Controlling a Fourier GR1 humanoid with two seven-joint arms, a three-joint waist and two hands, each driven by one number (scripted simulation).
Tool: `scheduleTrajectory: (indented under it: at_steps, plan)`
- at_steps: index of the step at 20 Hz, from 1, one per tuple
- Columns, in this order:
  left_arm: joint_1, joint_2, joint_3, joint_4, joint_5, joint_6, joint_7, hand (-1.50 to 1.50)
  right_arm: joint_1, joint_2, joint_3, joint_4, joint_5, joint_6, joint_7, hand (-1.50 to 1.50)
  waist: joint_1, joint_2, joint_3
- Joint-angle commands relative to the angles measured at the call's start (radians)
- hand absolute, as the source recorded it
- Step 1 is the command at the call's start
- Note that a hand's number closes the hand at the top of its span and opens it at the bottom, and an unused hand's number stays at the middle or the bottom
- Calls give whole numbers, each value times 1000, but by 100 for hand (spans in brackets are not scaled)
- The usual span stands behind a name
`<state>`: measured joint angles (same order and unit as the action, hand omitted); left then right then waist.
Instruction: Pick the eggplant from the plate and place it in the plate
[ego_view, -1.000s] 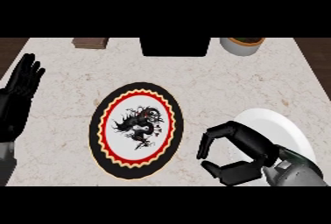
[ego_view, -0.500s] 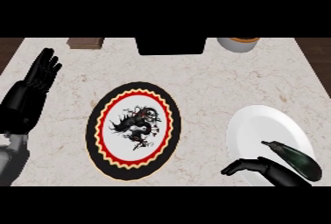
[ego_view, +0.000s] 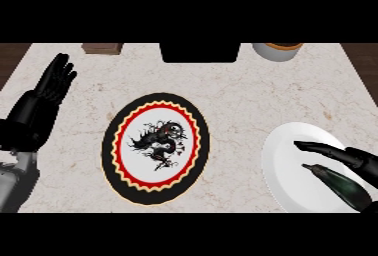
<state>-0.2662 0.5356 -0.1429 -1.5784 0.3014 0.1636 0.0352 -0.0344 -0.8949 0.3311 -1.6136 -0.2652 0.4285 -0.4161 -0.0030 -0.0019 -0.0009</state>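
I am at the pick: my right hand (ego_view: 347, 156) comes in at the lower right of the frame, fingers straight and apart, just above the eggplant (ego_view: 341, 184), a dark glossy oblong lying on the plain white plate (ego_view: 284, 165). My judgement: next I must curl round it. The patterned plate (ego_view: 111, 150), black-rimmed with a red band, waits at centre on the marbled tabletop (ego_view: 244, 95). My left hand (ego_view: 40, 107) rests open at left.
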Motion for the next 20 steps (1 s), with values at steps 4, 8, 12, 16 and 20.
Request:
scheduleTrajectory:
  at_steps: [4, 8, 12, 16, 20]
  plan:
    - [-20, -19, -9, 4, -11, -9, 1, 0, -153, -212, 17, -36, 202, 86, 201, -150, 28, 5, -1]
    - [-29, -29, -28, -35, -31, 19, 59, 0, -197, -300, 60, -81, 270, 206, 283, -150, 28, 2, 0]
    - [-7, -43, -17, -5, -40, 0, 5, 0, -226, -327, 123, -110, 318, 340, 340, -150, 20, 3, 0]
    - [-73, -25, 33, -3, -12, -33, 83, 0, -264, -252, 148, -65, 417, 392, 356, -150, 11, 4, 1]
    - [69, -55, 32, -61, -39, -49, -1, 0, -245, -146, 159, -60, 533, 348, 418, -150, 13, 0, 1]
